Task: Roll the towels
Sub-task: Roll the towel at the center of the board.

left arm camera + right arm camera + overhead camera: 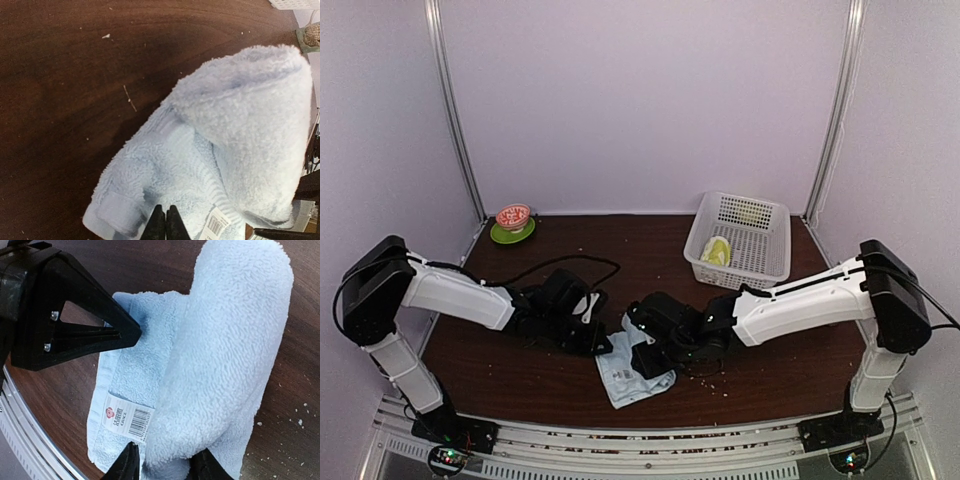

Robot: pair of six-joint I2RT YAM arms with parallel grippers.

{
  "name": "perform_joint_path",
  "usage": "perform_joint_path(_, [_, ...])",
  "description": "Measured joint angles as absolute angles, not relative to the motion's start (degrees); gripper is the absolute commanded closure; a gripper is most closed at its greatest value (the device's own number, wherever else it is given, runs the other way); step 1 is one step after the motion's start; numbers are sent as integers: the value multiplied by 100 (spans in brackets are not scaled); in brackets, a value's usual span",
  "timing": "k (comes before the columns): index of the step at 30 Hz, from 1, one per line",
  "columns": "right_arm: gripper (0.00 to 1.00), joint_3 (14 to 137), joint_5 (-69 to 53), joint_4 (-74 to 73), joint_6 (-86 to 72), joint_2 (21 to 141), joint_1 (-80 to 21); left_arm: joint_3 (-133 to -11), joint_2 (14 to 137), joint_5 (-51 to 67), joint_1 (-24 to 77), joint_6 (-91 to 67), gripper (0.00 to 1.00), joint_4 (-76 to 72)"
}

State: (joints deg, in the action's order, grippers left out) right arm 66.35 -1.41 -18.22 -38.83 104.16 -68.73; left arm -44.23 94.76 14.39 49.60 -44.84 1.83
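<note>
Dark brown wood table (520, 380), glossy, with pale crumbs (705, 380) scattered on the near right. Plain lilac walls (640, 100) on the left, far and right sides. Metal uprights in the far-left (458, 110) and far-right (834, 110) corners. Aluminium rail (650, 445) along the near edge. Light is even and diffuse.

This is a robotics lab cell rather than a lived-in room. A dark wood-grain desk (520, 375) is boxed in by plain pale-lilac wall panels (640, 100), which meet at bare aluminium posts (455, 110) in the back corners. A slotted metal rail (650, 440) runs along the near edge. The left arm (455, 292) and right arm (800, 300), white-shelled with black joints and a loose cable (560, 262), are bolted to it beside small circuit boards (447, 458) with lit indicator lights.

The household items read as test props. A white plastic basket (740, 272) holds a yellow-green towel (717, 250), and a patterned bowl (513, 214) sits on a green saucer (510, 237). A light-blue towel (620, 385) carries a barcode label (125, 420), and crumbs (300, 422) are scattered across the desk.
</note>
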Motion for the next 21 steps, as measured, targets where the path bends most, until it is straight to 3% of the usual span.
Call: perform_joint_path(21, [63,6794,-989,-1140,-3940,10683,-6838,-4399,9609,1505,4960,-4530,100,167])
